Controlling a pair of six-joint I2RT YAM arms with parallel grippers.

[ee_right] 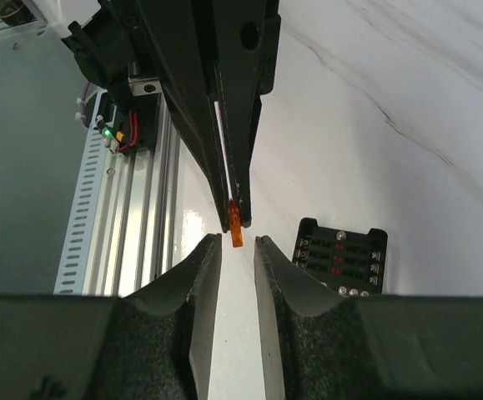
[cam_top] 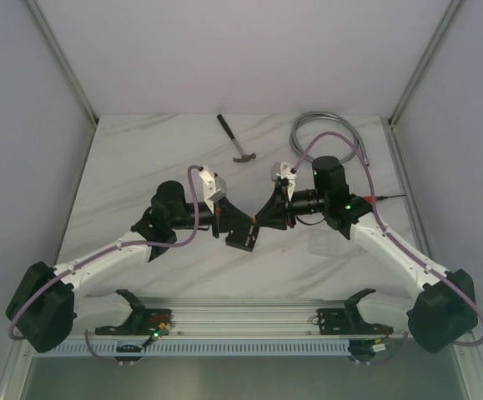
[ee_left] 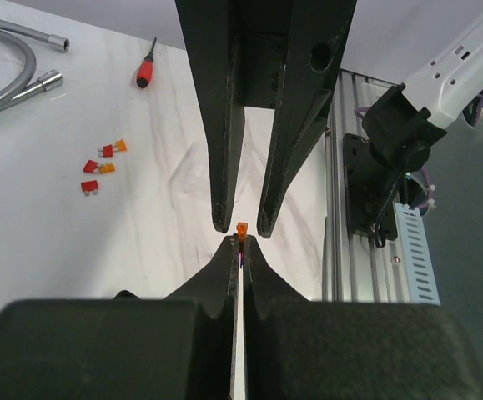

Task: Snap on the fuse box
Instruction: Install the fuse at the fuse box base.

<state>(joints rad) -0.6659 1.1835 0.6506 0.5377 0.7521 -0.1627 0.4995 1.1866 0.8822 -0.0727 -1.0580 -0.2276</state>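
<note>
The black fuse box (ee_right: 341,254) lies open on the white table with red fuses in its slots. From above, the fuse box (cam_top: 243,237) sits just below where both grippers meet tip to tip. My left gripper (ee_left: 241,242) is shut on a small orange fuse (ee_left: 242,228) that sticks out past its tips. In the right wrist view that orange fuse (ee_right: 237,227) hangs from the left gripper (ee_right: 234,212), just at the tips of my right gripper (ee_right: 238,242). The right jaws stand apart, with a gap on each side of the fuse.
Several loose red and orange fuses (ee_left: 99,167) lie on the table, with a red-handled screwdriver (ee_left: 145,71) and a silver hose (ee_left: 7,75) beyond them. A hammer (cam_top: 238,140) rests at the back. The aluminium rail (cam_top: 241,321) runs along the near edge.
</note>
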